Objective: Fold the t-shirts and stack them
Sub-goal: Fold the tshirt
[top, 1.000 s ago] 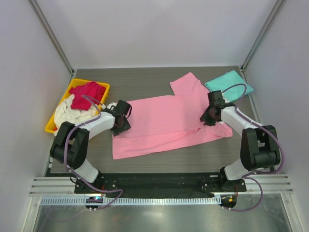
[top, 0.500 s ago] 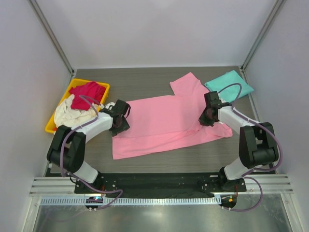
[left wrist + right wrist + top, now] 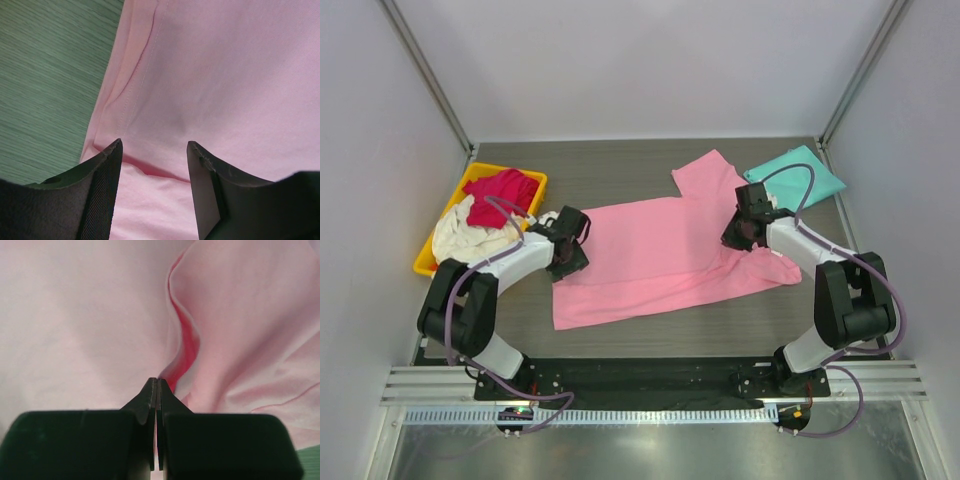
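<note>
The light pink t-shirt lies spread across the middle of the table, one sleeve pointing to the back. My left gripper hovers open over its left edge; in the left wrist view the fingertips straddle a folded hem of pink cloth. My right gripper rests on the shirt's right side, shut, its tips pinching pink cloth that rises in a ridge just ahead. The teal t-shirt lies folded at the back right. Crimson red and cream white shirts are bunched in the bin.
The yellow plastic bin stands at the left edge of the table. Dark wood-grain tabletop shows left of the pink shirt. White walls close the table in on three sides.
My right gripper closed on the pink cloth and shifted up and left, bunching the shirt's right side. The left gripper barely moved and stayed open.
</note>
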Tool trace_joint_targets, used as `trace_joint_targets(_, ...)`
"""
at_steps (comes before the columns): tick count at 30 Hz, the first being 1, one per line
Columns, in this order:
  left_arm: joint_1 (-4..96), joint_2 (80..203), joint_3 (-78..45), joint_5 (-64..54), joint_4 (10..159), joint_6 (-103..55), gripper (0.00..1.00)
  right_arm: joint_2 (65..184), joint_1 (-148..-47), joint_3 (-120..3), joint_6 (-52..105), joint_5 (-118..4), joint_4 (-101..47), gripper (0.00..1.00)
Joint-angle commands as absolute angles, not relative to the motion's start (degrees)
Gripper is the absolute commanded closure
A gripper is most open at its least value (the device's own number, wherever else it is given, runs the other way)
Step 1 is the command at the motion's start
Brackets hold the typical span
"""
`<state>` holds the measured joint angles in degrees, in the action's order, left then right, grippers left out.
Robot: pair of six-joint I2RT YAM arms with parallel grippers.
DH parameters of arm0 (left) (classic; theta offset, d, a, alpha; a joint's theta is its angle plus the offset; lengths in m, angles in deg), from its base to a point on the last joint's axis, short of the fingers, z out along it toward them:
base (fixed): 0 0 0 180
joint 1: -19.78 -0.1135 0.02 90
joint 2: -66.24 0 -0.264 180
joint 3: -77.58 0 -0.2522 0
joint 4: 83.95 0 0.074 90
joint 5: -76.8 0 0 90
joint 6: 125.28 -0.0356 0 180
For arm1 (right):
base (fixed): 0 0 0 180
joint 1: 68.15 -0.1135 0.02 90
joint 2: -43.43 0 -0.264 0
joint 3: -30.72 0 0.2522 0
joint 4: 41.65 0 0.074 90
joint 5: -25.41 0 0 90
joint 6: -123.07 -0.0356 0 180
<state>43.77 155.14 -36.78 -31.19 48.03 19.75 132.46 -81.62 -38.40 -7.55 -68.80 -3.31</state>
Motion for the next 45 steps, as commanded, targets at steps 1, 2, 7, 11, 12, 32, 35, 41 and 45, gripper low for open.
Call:
trace_joint_targets(1,44.03,155.71,-34.79,-32.53,47.75,19.04,0.44,132.90,-82.47,-40.44,-6.75,-67.14,-9.69,0.99)
trace_joint_targets(2,44.12,155.80,-34.70,-32.62,47.75,18.95,0.44,133.33,-82.82,-40.70,-6.57,-66.79,-10.57,0.99)
trace_joint_targets(7,44.48,156.24,-34.43,-32.97,47.40,19.13,0.43,134.56,-84.93,-40.79,-7.10,-65.38,-17.25,0.99)
trace_joint_targets(11,44.74,156.59,-34.52,-33.58,46.87,19.13,0.43,137.29,-86.16,-41.67,-7.89,-63.19,-19.89,0.99)
trace_joint_targets(12,44.74,156.51,-34.69,-33.85,46.70,19.22,0.43,137.90,-86.51,-41.76,-7.98,-63.18,-20.24,0.99)
trace_joint_targets(32,45.00,154.23,-30.66,-40.70,39.59,18.34,0.43,142.83,-87.92,-49.05,-4.73,-72.06,-11.99,0.99)
trace_joint_targets(35,45.18,151.16,-29.69,-42.29,38.09,17.37,0.44,143.01,-87.92,-49.40,-4.64,-72.67,-11.90,0.99)
trace_joint_targets(41,46.49,147.63,-31.44,-38.96,38.26,18.25,0.43,144.24,-88.01,-51.24,-5.08,-72.85,-9.63,0.96)
trace_joint_targets(45,48.25,144.47,-33.99,-30.80,44.47,13.87,0.44,141.96,-87.75,-54.23,-4.90,-75.92,-1.98,0.75)
